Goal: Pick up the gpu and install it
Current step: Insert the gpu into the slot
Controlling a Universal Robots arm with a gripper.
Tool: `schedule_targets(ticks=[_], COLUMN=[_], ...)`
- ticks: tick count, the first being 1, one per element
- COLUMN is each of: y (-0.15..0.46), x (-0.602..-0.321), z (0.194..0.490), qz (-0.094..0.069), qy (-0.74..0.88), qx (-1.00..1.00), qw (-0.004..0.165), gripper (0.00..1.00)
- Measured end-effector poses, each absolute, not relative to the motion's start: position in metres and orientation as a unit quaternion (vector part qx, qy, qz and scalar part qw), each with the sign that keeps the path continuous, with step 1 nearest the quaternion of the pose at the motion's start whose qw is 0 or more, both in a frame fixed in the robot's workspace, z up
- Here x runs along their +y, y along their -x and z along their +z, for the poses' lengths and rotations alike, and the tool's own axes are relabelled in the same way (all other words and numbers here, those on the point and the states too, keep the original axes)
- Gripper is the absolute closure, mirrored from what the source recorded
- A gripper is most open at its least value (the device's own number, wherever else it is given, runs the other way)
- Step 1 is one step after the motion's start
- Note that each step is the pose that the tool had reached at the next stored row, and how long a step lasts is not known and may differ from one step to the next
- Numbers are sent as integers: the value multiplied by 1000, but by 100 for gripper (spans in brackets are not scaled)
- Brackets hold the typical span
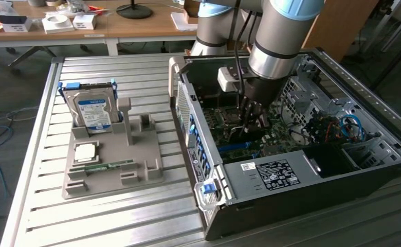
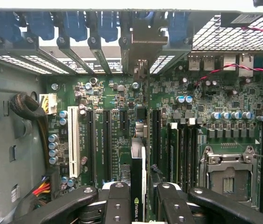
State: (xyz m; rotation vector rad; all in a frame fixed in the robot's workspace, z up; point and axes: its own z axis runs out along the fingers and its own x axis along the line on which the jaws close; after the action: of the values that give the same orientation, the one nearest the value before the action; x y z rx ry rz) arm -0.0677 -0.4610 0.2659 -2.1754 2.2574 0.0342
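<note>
Fingers of my claw [image 2: 138,205] are pinching the gpu [image 2: 138,172] between them, one pad [image 2: 117,203] on each flat face, so the thin dark card is hanging edge-down and upright; that seems the only way it could meet a slot squarely. A green logo is showing on the card's edge right at my grip. In the exterior view my claw [image 1: 247,116] is reaching down inside the open computer case [image 1: 365,159], which is lying on its side on the bench [image 1: 104,216], so the motherboard [image 2: 215,98] is facing up at me.

Just below the card, the long expansion slots [image 2: 105,140] are running parallel to its edge, and the card is lining up over one of them near the middle of the board. I cannot tell whether its lower edge is touching the slot yet. Beyond the slots, the rear bracket openings [image 2: 136,46] are waiting in line with the card's far end. Off to one side, the bare processor socket [image 2: 227,177] is sitting open.

Well away from me, outside the case, the grey holder tray [image 1: 111,175] is keeping the hard drive [image 1: 93,110] standing upright and the memory stick [image 1: 101,167] on its long edge.
</note>
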Motion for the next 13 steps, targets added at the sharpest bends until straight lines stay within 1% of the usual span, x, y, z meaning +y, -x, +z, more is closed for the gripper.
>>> schedule_targets(ticks=[13], y=[68], x=[-462], z=[265], qz=[11], qy=[694], qx=[720], qw=[3], gripper=[74])
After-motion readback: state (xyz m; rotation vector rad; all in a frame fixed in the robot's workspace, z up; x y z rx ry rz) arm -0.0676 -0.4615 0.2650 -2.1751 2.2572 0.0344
